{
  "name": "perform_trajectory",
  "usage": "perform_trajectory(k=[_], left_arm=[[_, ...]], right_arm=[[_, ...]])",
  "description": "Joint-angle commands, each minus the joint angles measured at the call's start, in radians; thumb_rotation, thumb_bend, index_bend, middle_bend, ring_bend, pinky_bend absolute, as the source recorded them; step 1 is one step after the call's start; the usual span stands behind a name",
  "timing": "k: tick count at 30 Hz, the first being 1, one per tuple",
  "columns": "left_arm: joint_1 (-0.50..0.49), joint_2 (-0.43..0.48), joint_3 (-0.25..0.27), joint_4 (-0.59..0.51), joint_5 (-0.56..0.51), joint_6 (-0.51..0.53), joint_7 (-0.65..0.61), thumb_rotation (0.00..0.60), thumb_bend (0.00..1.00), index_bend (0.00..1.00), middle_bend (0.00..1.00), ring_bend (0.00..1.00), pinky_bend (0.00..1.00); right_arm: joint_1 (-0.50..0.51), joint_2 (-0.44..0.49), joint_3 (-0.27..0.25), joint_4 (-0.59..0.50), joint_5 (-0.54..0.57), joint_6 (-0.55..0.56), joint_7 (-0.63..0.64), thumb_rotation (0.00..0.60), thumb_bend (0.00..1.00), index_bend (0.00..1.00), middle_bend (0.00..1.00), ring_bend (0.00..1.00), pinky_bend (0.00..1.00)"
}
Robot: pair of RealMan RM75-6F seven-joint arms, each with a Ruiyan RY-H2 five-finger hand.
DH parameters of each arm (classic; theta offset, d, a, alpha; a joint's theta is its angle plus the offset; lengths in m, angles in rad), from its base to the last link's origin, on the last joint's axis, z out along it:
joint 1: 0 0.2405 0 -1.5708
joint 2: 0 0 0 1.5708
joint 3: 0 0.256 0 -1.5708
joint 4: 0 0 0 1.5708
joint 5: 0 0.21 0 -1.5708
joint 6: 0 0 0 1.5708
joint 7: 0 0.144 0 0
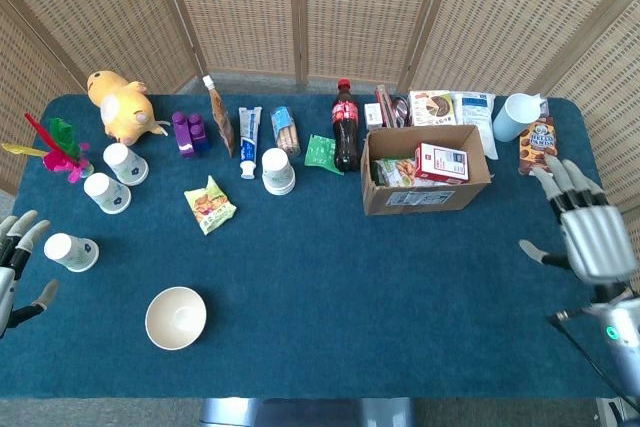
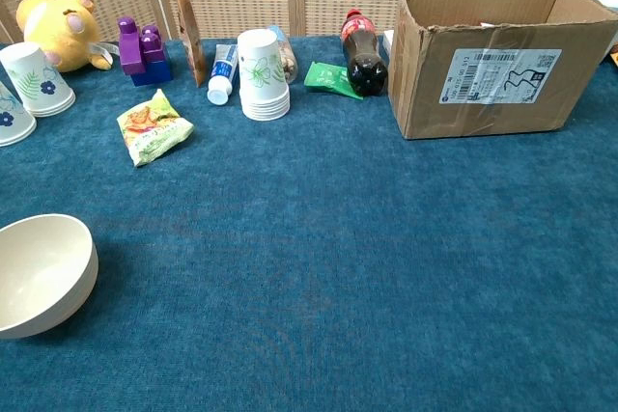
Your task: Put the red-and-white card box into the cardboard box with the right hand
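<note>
Resting inside the cardboard box (image 1: 425, 193), upper right of frame, is your red-and-white card box (image 1: 441, 162), lying w/ other packets. Your right hand (image 1: 584, 235) hangs at the right edge, fingers spread, holding nothing, well apart from the box. Left hand (image 1: 14, 269) at the far left edge, also spread and empty, near a paper cup (image 1: 70, 252).

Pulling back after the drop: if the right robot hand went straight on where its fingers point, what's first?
Probably the brown snack packet beyond the right robot hand; height is unclear, so it might pass above.
</note>
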Motion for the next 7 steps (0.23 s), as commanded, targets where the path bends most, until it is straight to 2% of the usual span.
perform_trajectory(k=[1, 7], left_arm=[[0.005, 0.002, 0.002, -0.005, 0.008, 0.008, 0.005, 0.6, 0.38, 0.11, 0.0, 0.0, 0.0], [0.012, -0.002, 0.005, -0.007, 0.01, 0.013, 0.006, 0.6, 0.38, 0.11, 0.0, 0.0, 0.0]], right_arm=[[-0.048, -0.015, -0.022, 0.031, -0.027, 0.043, 0.02, 0.521, 0.15, 0.0, 0.0, 0.0, 0.21], [-0.095, -0.022, -0.046, 0.045, -0.049, 0.054, 0.011, 0.518, 0.14, 0.0, 0.0, 0.0, 0.21]])
